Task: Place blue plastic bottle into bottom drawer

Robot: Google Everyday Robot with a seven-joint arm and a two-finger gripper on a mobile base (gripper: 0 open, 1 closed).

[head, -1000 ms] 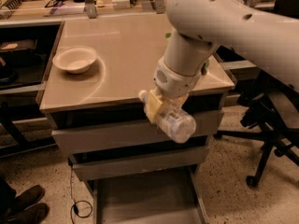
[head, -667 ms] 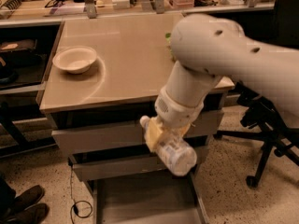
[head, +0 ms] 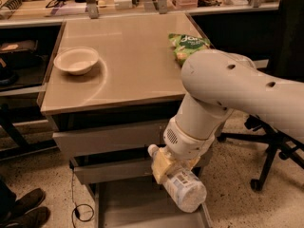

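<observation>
The blue plastic bottle (head: 183, 188) is clear with a pale label and a white cap. It is held in my gripper (head: 166, 166), which is shut on it, cap pointing up-left and base down-right. It hangs in front of the middle drawer, just above the bottom drawer (head: 128, 208). That drawer is pulled open, a shallow grey tray with a flat floor. My white arm (head: 228, 89) reaches down from the right and hides the right part of the drawers.
A white bowl (head: 76, 60) sits on the tan tabletop (head: 128, 56) at the left. A green snack bag (head: 186, 45) lies at its right edge. An office chair base (head: 266, 160) stands to the right. Shoes (head: 21, 208) and a cable lie on the floor at lower left.
My arm has lowered the gripper and bottle from beside the tabletop edge to just above the open bottom drawer. The snack bag has come into view behind the arm.
</observation>
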